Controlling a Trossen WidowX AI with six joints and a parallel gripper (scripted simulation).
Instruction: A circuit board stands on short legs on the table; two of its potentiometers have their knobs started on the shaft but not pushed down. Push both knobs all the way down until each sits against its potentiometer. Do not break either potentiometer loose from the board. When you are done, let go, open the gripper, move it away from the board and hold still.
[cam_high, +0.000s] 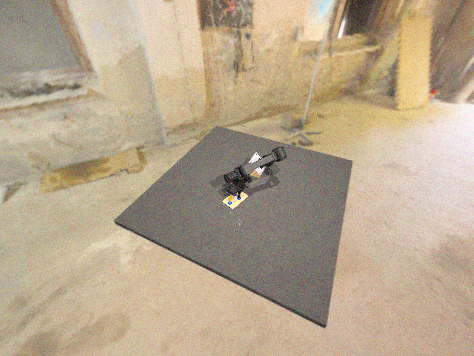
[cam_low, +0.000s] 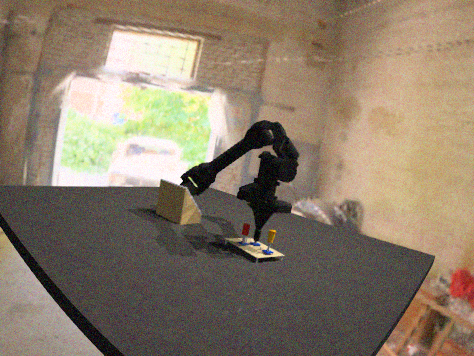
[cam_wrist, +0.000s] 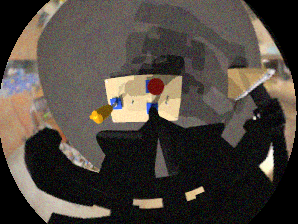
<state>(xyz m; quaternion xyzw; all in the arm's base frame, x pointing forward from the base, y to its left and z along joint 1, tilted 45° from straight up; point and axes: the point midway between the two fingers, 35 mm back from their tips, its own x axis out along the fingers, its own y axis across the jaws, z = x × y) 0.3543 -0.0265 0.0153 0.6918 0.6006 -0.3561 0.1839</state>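
Observation:
The pale circuit board (cam_high: 235, 202) (cam_low: 259, 255) (cam_wrist: 125, 116) stands on short legs. The yellow knob (cam_high: 230, 198) (cam_low: 272, 236) (cam_wrist: 99, 116) stands high on its shaft, above a blue potentiometer (cam_low: 268, 252) (cam_wrist: 116, 103). The red knob (cam_low: 246, 229) (cam_wrist: 155, 86) also stands high, with shaft showing under it in the exterior view; I cannot make it out in the top view. My gripper (cam_high: 239, 195) (cam_low: 257, 240) (cam_wrist: 154, 117) is shut and empty, pointing down between the knobs, tips at or just above another blue potentiometer (cam_wrist: 152, 106). Whether they touch it is unclear.
A wooden wedge-shaped block (cam_low: 172, 202) (cam_wrist: 239, 82) stands on the dark table (cam_high: 280, 240) (cam_low: 190, 295), beside my arm's lower part. The red knob stands close beside my fingers. My arm's shadow falls across the table and part of the board.

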